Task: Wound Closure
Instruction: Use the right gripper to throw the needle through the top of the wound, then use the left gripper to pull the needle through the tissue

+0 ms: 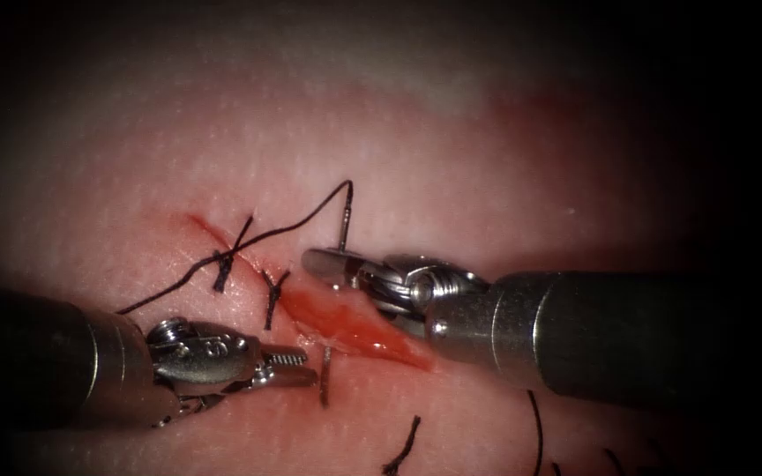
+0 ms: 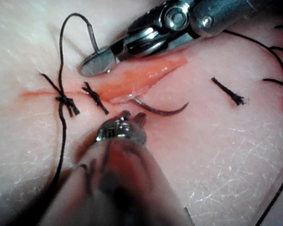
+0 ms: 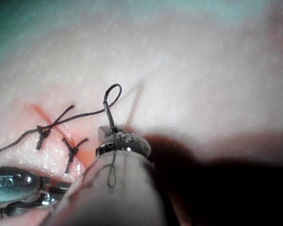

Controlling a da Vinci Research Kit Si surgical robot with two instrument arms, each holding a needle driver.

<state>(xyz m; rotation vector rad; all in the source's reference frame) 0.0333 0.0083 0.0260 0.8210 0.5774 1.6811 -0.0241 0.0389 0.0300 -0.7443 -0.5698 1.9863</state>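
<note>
Needle [image 1: 344, 231] passes through the tissue [image 1: 451, 150] across the cut [image 1: 354, 322], its thread-end clamped by the right tool [image 1: 321, 262], its tip emerging just beside the empty, slightly parted left tool [image 1: 297, 366].

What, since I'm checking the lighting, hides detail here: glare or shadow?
Endoscope view: edges fall dark; glare on the right tool, jaws shut on the needle near its tail; needle through the tissue at the cut, tip out by the left tool, jaws open, empty. Right wrist view: heavy shadow on the tissue. Left wrist view: even light.
</note>
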